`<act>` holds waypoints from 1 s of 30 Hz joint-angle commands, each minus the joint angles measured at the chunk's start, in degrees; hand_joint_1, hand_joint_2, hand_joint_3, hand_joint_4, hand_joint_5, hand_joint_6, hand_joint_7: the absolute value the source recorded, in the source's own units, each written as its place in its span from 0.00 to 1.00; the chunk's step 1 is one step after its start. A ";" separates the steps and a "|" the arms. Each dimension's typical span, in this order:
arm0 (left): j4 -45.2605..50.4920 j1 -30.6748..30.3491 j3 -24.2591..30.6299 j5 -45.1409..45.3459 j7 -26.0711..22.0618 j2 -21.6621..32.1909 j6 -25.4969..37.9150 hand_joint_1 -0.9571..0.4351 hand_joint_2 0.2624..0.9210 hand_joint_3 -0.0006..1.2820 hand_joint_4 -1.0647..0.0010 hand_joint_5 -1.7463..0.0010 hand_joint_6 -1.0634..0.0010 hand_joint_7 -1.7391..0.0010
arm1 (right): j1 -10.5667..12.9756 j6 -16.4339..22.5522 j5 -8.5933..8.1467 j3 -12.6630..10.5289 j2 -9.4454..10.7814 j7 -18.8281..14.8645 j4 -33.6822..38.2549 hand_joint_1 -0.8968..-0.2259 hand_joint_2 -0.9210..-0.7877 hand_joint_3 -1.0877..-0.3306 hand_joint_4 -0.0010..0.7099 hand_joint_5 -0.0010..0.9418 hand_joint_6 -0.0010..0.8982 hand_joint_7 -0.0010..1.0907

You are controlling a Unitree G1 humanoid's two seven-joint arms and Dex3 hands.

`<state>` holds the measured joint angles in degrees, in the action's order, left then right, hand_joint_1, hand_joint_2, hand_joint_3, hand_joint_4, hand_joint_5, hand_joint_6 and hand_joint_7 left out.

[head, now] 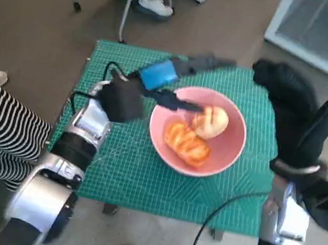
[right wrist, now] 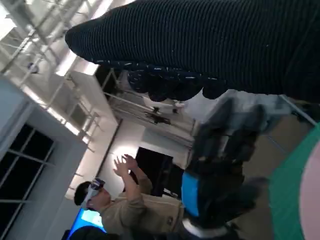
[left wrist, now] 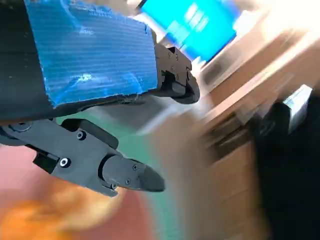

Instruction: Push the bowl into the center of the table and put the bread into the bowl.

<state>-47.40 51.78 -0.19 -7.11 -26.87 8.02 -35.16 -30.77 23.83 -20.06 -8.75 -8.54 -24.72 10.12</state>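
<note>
Bread [head: 210,122] looks soft and light — we'd cradle its sides; left robot hand [head: 132,95] spread above the bowl [head: 225,155], right robot hand [head: 294,120] empty, fingers unclear.

No legible text, label, brand, number or sign in any view.

A brown floor [head: 38,5] is being shown around the table [head: 140,185], which is being covered by a green mat [head: 117,171]. A white cabinet [head: 323,30] is being seen at the far right, and chair legs [head: 127,2] at the far side. Pale walls [right wrist: 30,165] and what may be ceiling lights [right wrist: 75,57] are being caught, blurred.
</note>
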 commanded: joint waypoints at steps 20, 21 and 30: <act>25.77 -14.49 5.90 -11.16 -0.11 -1.74 7.41 0.22 1.00 0.38 0.83 1.00 1.00 0.73 | -0.78 -0.33 6.56 0.18 -0.28 7.76 -0.86 0.25 0.00 0.49 0.25 0.01 0.05 0.55; 25.90 -14.64 5.93 -11.09 -0.08 -1.75 7.37 0.22 1.00 0.38 0.83 1.00 1.00 0.73 | -0.78 -0.46 6.65 0.22 -0.36 7.94 -1.03 0.25 0.00 0.49 0.25 0.01 0.05 0.55; 27.27 -16.11 5.89 -11.09 0.19 -2.24 7.11 0.21 1.00 0.35 0.83 1.00 1.00 0.73 | -1.29 -2.14 7.70 0.46 -0.70 9.29 -2.13 0.24 0.00 0.50 0.26 0.01 0.05 0.54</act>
<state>-21.36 36.52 5.58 -18.24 -26.81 6.16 -27.95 -32.30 23.03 -13.17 -8.53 -8.80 -16.11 8.30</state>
